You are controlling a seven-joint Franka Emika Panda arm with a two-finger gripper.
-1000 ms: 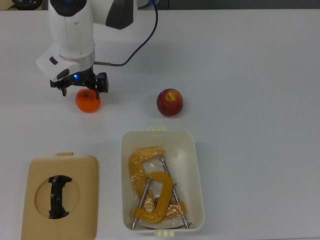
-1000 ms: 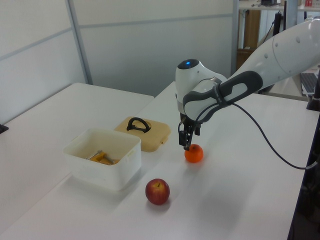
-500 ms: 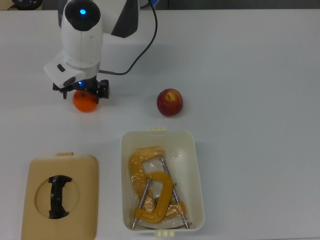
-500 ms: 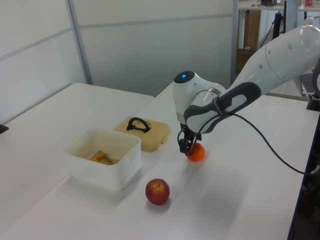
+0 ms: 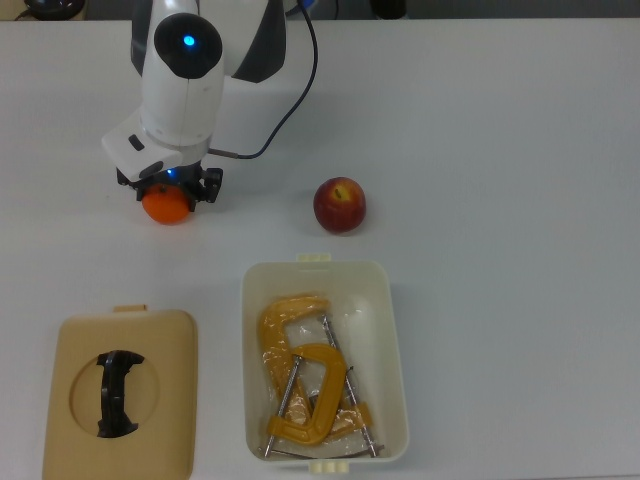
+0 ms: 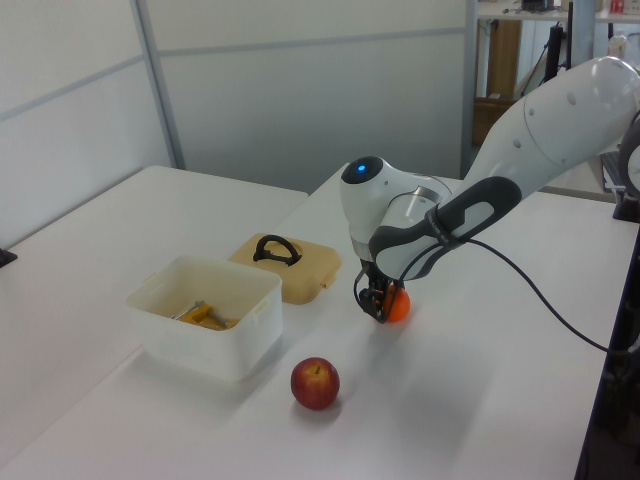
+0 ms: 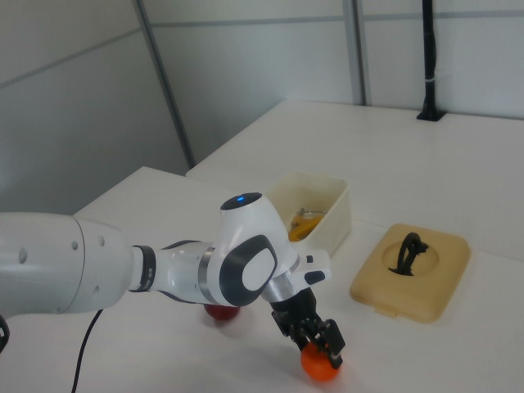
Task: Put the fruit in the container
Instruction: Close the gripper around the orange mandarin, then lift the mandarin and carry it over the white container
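The bright orange fruit [image 5: 166,208] lies on the white table at the top view's left, and my gripper [image 5: 168,188] has come down over it. The fingers stand open, one on each side of the orange [image 6: 399,306], low by the table [image 7: 320,365]. The dark red apple [image 5: 340,205] sits alone on the table to the top view's right of the orange, just beyond the container's short end. The cream-white container [image 5: 396,340] stands in the top view's lower middle. In the right view the apple [image 7: 218,313] is mostly hidden behind my arm.
Yellow-orange screw clamps [image 5: 300,385] lie inside the container. A flat tan lid [image 5: 75,440] with a black handle rests at the top view's lower left. A black cable runs from the arm's wrist toward the top view's upper edge.
The gripper has sunk lower, from just above the orange to straddling it. The orange has shifted slightly to the top view's left; the apple has stayed put.
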